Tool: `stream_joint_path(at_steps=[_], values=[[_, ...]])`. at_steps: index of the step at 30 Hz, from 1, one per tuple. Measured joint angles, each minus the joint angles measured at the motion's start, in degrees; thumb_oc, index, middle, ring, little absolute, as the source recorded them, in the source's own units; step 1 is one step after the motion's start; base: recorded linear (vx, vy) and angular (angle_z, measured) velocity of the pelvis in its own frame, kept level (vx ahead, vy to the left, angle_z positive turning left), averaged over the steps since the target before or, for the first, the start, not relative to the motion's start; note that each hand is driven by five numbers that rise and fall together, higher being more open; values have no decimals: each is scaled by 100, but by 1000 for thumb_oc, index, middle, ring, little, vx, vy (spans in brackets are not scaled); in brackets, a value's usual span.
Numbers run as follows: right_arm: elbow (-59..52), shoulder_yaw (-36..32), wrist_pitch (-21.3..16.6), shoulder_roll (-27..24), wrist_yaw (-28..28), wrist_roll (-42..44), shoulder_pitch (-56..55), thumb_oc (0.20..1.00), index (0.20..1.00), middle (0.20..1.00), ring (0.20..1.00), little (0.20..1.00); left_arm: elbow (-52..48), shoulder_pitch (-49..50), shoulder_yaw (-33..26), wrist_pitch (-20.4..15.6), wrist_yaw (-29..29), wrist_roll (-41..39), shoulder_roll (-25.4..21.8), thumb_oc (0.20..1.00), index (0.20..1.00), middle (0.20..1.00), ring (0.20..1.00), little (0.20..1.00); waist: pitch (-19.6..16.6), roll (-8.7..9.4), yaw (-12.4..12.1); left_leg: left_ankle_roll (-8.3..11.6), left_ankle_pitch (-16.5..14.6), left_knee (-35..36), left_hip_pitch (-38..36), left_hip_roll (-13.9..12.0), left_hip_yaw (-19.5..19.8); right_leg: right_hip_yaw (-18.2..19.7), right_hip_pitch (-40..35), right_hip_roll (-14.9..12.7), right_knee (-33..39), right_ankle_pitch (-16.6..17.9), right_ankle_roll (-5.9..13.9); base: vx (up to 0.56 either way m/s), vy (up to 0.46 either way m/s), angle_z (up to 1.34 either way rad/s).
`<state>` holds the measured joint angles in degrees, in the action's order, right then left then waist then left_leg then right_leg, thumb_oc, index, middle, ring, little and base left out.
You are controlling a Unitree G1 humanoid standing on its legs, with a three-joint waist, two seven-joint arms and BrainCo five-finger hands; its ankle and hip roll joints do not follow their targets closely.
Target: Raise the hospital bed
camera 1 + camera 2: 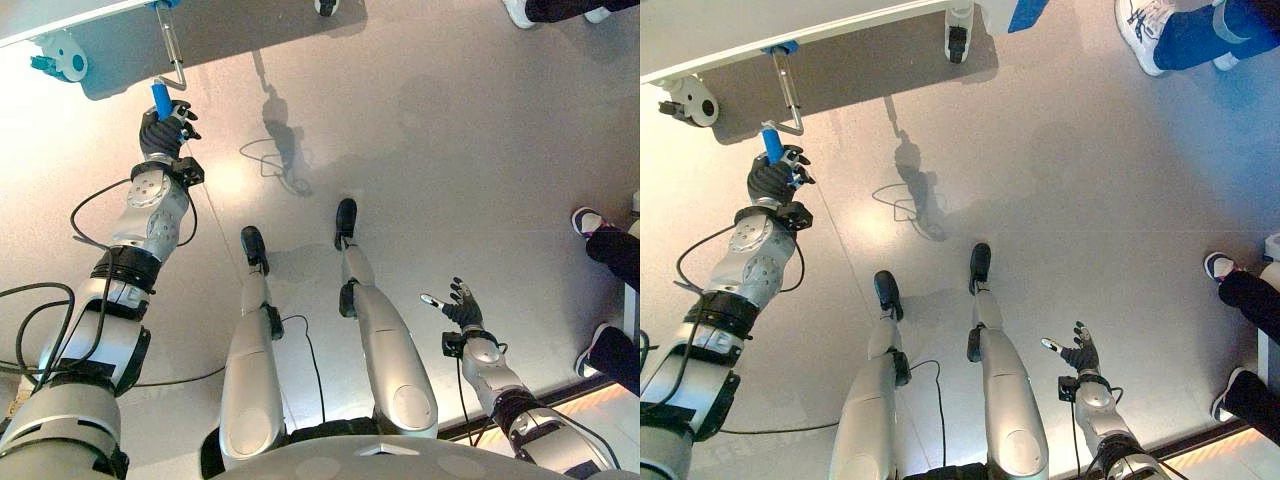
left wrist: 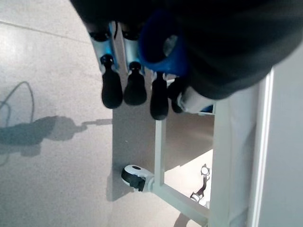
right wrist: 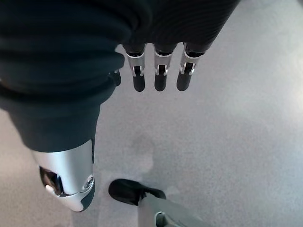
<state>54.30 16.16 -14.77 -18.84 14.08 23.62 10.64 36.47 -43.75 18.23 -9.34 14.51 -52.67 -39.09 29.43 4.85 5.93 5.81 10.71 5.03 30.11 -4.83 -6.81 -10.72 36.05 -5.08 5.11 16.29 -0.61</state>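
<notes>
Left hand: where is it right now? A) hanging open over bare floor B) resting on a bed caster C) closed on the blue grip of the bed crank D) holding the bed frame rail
C: the left hand is curled round the blue grip of the crank handle under the hospital bed, while the right hand hangs open over the floor.

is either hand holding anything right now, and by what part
The left hand is curled round the blue grip of the bed's crank handle. The right hand hangs open over the floor, holding nothing.
</notes>
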Motion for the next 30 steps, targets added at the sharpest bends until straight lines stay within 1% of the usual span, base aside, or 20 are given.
stream_joint_path(at_steps=[3,6,12,18,19,20,22,27,30], values=[[-16,1,5,2,-2,0,2,1000,1000,1000,1000,1000,-77,34,-39,-1,-86,0,-28,200,200,200,200,200,1,-7,-12,5,0,-1,74,-2,96,-131,3,-1,0,-36,-20,10,28,15],[-22,2,5,0,-4,0,6,1000,1000,1000,1000,1000,-90,43,-50,-1,-143,7,-28,200,200,200,200,200,1,-7,-53,6,-2,-1,105,-14,148,-176,2,-11,0,-59,-21,20,35,10],[-27,2,5,3,-23,2,7,1000,1000,1000,1000,1000,-8,-1,-73,-9,-214,77,-45,200,200,200,200,200,4,-11,-56,8,-3,-1,173,-23,247,-288,3,-11,1,-105,-6,21,36,7],[-71,6,1,-1,-20,6,5,1000,1000,1000,1000,1000,389,-141,-104,-177,-222,281,-57,200,200,200,200,200,4,-11,-70,21,-7,-1,298,-44,290,-349,90,14,2,-145,-1,22,27,4],[-134,28,-6,-8,-15,8,2,1000,1000,1000,1000,1000,496,-174,-109,-215,-223,375,-69,200,200,200,200,200,3,-12,-70,25,-6,-1,342,-48,310,-366,118,18,2,-186,25,108,9,5],[-156,28,-14,-9,-10,9,6,1000,1000,1000,1000,1000,513,-201,-110,-234,-224,397,-75,200,200,200,200,200,2,-19,-71,29,-10,-2,351,-43,319,-380,122,21,2,-189,4,110,8,6],[-251,55,-37,-10,-2,10,9,1000,1000,1000,1000,1000,619,-235,-110,-272,-225,491,-102,200,200,200,200,200,1,-20,-90,44,-21,0,428,-66,357,-402,180,44,4,-225,34,68,17,5],[-554,56,-115,-20,23,67,27,1000,1000,1000,1000,1000,1404,-697,-78,-333,-227,873,-138,200,200,200,200,200,1,-19,-131,47,-17,-3,690,-80,370,-395,422,62,1,-201,4,28,30,2],[-748,99,-136,-29,34,77,28,1000,1000,1000,1000,1000,1601,-810,-64,-349,-226,932,-140,200,200,200,200,200,2,-18,-121,47,-17,-3,771,-86,365,-379,505,61,1,-200,3,24,18,-1]])
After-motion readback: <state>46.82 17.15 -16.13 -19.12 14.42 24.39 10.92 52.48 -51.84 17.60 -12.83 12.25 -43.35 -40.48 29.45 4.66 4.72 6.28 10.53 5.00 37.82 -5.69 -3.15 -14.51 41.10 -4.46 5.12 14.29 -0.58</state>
